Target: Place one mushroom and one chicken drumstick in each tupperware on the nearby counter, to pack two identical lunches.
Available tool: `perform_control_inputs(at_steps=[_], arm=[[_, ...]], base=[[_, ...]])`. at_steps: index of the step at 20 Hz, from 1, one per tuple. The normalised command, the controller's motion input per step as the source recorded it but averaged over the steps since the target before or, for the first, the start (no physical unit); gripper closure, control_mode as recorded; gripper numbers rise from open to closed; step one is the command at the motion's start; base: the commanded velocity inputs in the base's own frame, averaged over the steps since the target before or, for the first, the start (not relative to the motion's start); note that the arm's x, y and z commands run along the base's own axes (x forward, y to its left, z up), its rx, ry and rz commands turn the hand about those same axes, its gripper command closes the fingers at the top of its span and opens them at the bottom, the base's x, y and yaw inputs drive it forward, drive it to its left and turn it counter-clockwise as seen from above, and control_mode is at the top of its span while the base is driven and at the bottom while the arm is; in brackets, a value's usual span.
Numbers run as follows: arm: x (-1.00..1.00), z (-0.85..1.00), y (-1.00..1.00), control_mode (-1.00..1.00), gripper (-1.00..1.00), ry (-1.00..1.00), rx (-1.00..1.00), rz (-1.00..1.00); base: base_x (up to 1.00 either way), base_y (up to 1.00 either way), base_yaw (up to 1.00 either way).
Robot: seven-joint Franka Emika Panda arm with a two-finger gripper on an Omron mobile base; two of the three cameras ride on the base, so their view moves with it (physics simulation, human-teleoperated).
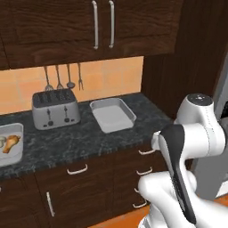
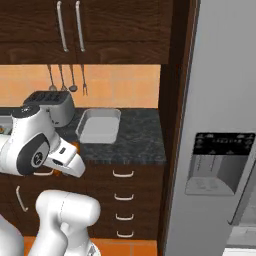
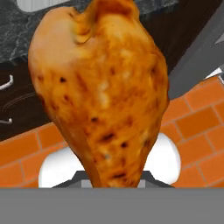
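A plump orange-brown chicken drumstick (image 3: 103, 92) looms close in the hand view, with my gripper (image 2: 70, 161) shut on its narrow lower end; the fingertips are hidden behind the meat. I hold it out in front of the drawers, above counter height. One light-grey tupperware (image 1: 112, 115) lies empty on the dark speckled counter (image 1: 89, 138), right of the toaster. A second tupperware (image 1: 17, 153) at the far left edge holds a pale mushroom (image 1: 2, 141) and another drumstick (image 1: 12, 143).
A silver four-slot toaster (image 1: 55, 108) stands between the two containers, with utensils hanging on the wall above it. Dark drawers with silver handles (image 1: 77, 170) run below the counter. A tall grey fridge (image 2: 220, 125) fills the right side. The floor is orange brick.
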Motion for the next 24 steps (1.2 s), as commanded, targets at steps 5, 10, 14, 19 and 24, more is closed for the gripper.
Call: perform_control_inputs(at_steps=[5, 10, 14, 19, 24], arm=[[0.00, 0.00, 0.00, 1.00, 1.00, 0.00, 0.00, 0.00], [0.00, 0.00, 0.00, 1.00, 1.00, 0.00, 0.00, 0.00], [0.16, 0.00, 0.00, -1.00, 1.00, 0.00, 0.00, 0.01], [0.91, -0.18, 0.00, -1.00, 1.00, -0.07, 0.00, 0.08], [1.00, -0.33, 0.00, -1.00, 1.00, -0.01, 0.02, 0.08]], base=[[0.92, 0.58, -0.02], [0.76, 0.00, 0.02], [0.45, 0.00, 0.01], [0.00, 0.00, 0.00], [0.00, 0.00, 0.00]])
